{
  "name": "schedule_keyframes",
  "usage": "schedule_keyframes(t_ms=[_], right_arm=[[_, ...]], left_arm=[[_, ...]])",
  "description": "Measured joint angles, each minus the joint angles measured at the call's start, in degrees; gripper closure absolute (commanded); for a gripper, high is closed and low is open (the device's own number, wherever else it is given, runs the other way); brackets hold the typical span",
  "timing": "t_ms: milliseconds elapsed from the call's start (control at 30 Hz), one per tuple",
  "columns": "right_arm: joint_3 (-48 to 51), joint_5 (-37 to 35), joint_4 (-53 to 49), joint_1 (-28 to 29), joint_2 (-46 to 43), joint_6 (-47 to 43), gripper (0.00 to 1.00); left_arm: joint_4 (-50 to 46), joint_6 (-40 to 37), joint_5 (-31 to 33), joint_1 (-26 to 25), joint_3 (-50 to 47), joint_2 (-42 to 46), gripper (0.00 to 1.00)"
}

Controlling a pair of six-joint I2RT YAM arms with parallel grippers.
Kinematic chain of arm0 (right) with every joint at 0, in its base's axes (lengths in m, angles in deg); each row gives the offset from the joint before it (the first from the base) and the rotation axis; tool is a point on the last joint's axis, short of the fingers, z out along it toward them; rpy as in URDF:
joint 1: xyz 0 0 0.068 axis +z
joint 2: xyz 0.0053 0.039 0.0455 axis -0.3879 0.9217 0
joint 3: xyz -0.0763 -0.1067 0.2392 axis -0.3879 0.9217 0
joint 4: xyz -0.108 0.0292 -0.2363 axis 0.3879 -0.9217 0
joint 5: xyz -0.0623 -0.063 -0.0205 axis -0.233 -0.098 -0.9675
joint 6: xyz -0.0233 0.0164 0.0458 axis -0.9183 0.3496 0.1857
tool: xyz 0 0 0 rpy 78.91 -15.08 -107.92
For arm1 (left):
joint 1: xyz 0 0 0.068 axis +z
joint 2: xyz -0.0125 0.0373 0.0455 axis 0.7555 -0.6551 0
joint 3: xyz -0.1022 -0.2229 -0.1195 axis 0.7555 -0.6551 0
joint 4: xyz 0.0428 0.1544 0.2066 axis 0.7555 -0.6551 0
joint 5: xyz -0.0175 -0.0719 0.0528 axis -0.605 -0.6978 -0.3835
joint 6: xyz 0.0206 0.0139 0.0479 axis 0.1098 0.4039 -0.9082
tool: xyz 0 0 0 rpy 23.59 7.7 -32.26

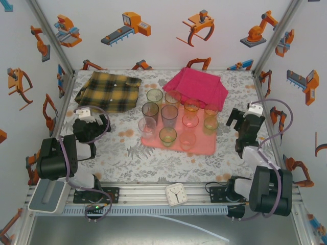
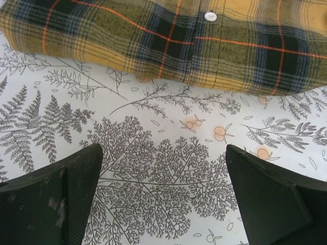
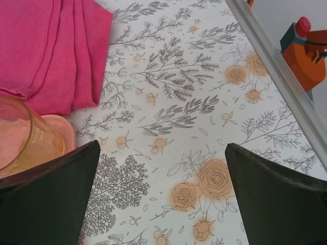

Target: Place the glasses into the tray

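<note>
Both empty, jaws wide: left gripper (image 2: 163,152) over the table (image 2: 153,117) by the plaid cloth (image 2: 168,41); right gripper (image 3: 162,150) just right of the tray (image 1: 202,149) and nearer, with an amber glass (image 3: 23,135) just beside its left finger. The glasses (image 1: 169,115) stand upright, clustered on the tray between the arms, long axes vertical; task looks done, though I can't tell whether the left-edge ones are fully in.

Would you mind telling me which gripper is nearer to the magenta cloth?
Right. The right gripper is open just off the right side of the magenta cloth; the left gripper is far off to the left, in front of the plaid cloth.
</note>
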Motion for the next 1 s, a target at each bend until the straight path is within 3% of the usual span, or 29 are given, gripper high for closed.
schedule_keyframes(t_ms=[367,800,1000], right_arm=[[3.3,4.9,12.7,0.0,13.9,2.3,0.01],[1.0,14.4,19.3,0.5,20.9,-0.2,0.01],[3.1,11.6,22.9,1.0,21.7,-0.1,0.01]], left_arm=[[-2.8,-0.5,0.1,-0.6,1.6,0.0,0.03],[-6.3,-1.4,0.8,-1.4,3.3,0.0,0.03],[-7.1,-1.6,1.1,-1.5,3.4,0.0,0.03]])
